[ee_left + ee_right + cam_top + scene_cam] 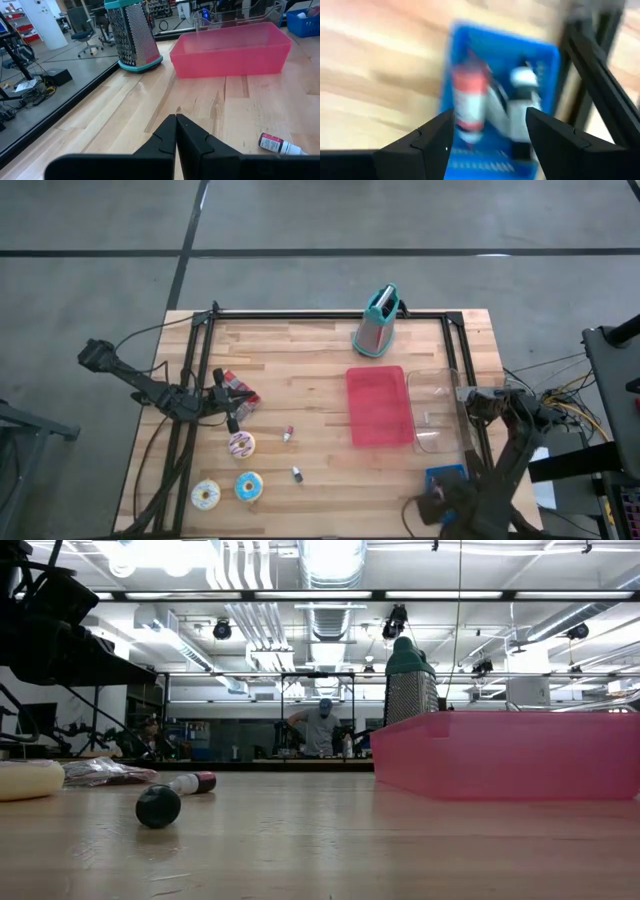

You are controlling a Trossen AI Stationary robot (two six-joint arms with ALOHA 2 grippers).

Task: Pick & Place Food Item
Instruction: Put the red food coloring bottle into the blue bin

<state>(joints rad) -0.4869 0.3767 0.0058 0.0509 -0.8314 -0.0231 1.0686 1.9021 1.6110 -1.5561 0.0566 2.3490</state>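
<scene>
Right tool (pixel 490 132) gapes wide, empty, above blue bin (pixel 495 85); left tool (pixel 176 122) together.

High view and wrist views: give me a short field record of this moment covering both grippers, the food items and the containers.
left gripper: shut, empty, over the table's left side
right gripper: open, empty, above the blue bin at the near right corner
blue bin contents: small bottles, too blurred to tell more
donuts: three on the table's left, pink-iced donut, white-iced donut, blue-iced donut
pink tray: right of centre, looks empty
clear tray: right of the pink tray
grater: upright, far edge
</scene>
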